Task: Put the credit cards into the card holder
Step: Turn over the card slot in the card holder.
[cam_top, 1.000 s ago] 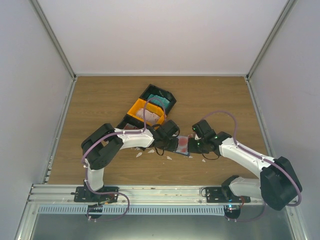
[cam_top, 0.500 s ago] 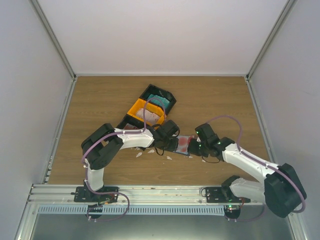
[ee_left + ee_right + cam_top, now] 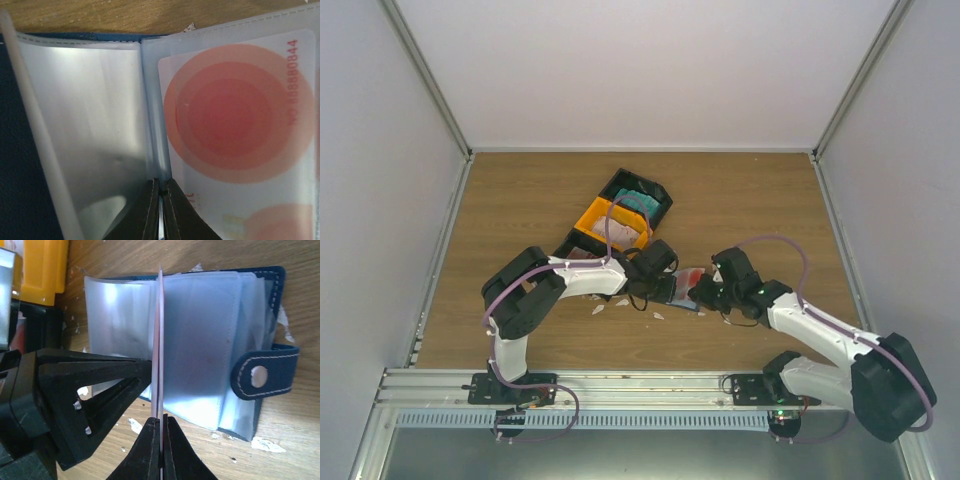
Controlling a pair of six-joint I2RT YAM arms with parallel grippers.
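Observation:
The navy card holder (image 3: 277,287) lies open on the table between both arms, its clear sleeves (image 3: 85,115) fanned out and its snap tab (image 3: 260,375) hanging to one side. My left gripper (image 3: 160,181) is shut on the edge of one sleeve and holds it apart from the others. My right gripper (image 3: 160,419) is shut on a white credit card with red circles (image 3: 160,335), seen edge-on and standing between the sleeves. In the left wrist view that card (image 3: 240,115) shows flat behind clear plastic. From above, its red blotch (image 3: 688,286) sits between the two grippers.
An orange bin (image 3: 610,222) and a black bin (image 3: 638,195) holding teal cards stand just behind the left gripper. Another black bin (image 3: 578,248) is partly under the left arm. Small white scraps (image 3: 598,308) lie on the wood near the holder.
The right arm has shifted slightly leftward, bringing its gripper and the card closer into the holder. The left arm has stayed put, still gripping the sleeve.

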